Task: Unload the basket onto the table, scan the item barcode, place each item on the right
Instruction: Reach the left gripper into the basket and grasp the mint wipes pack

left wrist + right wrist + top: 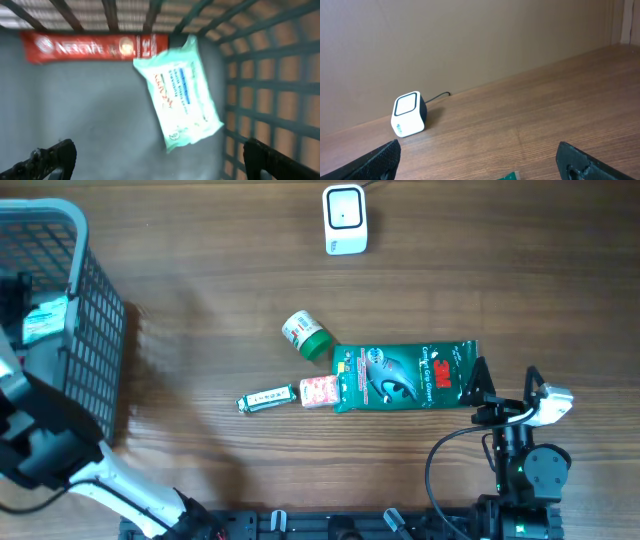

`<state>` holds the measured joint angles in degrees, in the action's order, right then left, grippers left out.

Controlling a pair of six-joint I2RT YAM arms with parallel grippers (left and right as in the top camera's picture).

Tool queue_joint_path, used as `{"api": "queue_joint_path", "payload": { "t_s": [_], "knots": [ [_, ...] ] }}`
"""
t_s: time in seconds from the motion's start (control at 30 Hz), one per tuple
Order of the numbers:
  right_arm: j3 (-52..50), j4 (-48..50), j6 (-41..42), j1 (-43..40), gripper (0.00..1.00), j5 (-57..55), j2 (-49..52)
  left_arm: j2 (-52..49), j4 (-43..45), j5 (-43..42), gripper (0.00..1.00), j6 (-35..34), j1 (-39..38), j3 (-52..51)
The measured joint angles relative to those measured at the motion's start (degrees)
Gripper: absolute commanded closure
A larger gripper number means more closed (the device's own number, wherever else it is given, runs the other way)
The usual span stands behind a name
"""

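The white barcode scanner [345, 218] stands at the far middle of the table and shows in the right wrist view as the scanner [409, 114]. Loose items lie mid-table: a green 3M glove pack [405, 375], a green-lidded jar [305, 335], a small red-and-white packet [318, 391] and a thin stick pack [265, 399]. My right gripper [478, 385] is open at the glove pack's right end, holding nothing; the pack's corner [510, 176] peeks in below. My left gripper [160, 165] hangs open inside the basket above a mint wipes pack [177, 95] and a red Nescafe sachet [95, 46].
The grey mesh basket [95, 310] takes up the left edge of the table, with my left arm [40, 440] reaching into it. The scanner's cable [437, 96] runs back toward the wall. Bare wood lies between the scanner and the items.
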<state>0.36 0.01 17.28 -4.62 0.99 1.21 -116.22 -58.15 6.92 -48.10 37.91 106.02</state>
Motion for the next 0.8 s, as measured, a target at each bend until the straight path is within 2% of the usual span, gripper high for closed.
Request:
{"api": "queue_joint_path", "payload": {
  "t_s": [0.1,0.17,0.27,0.33,0.4,0.43,0.53,0.57,0.8],
  "knots": [
    [0.0,0.0,0.0,0.0,0.0,0.0,0.0,-4.8,0.3,-0.4,0.03,-3.9,-0.7,0.0],
    [0.0,0.0,0.0,0.0,0.0,0.0,0.0,-8.0,1.3,-0.4,0.09,-5.4,-1.0,0.0],
    [0.0,0.0,0.0,0.0,0.0,0.0,0.0,-10.9,3.0,-0.4,0.12,-6.7,-2.1,0.0],
    [0.0,0.0,0.0,0.0,0.0,0.0,0.0,-11.8,4.7,-0.4,0.19,-7.0,-3.2,0.0],
    [0.0,0.0,0.0,0.0,0.0,0.0,0.0,-12.4,5.8,-0.4,0.32,-7.5,-4.0,0.0],
    [0.0,0.0,0.0,0.0,0.0,0.0,0.0,-12.7,6.4,-0.4,0.41,-7.5,-4.5,0.0],
    [0.0,0.0,0.0,0.0,0.0,0.0,0.0,-12.9,7.0,-0.5,0.85,-8.1,-4.9,0.0],
    [0.0,0.0,0.0,0.0,0.0,0.0,0.0,-12.9,7.0,-0.6,0.96,-7.9,-5.0,0.0],
    [0.0,0.0,0.0,0.0,0.0,0.0,0.0,-12.7,2.2,1.4,0.96,-7.9,-5.0,1.0]
  ]
}}
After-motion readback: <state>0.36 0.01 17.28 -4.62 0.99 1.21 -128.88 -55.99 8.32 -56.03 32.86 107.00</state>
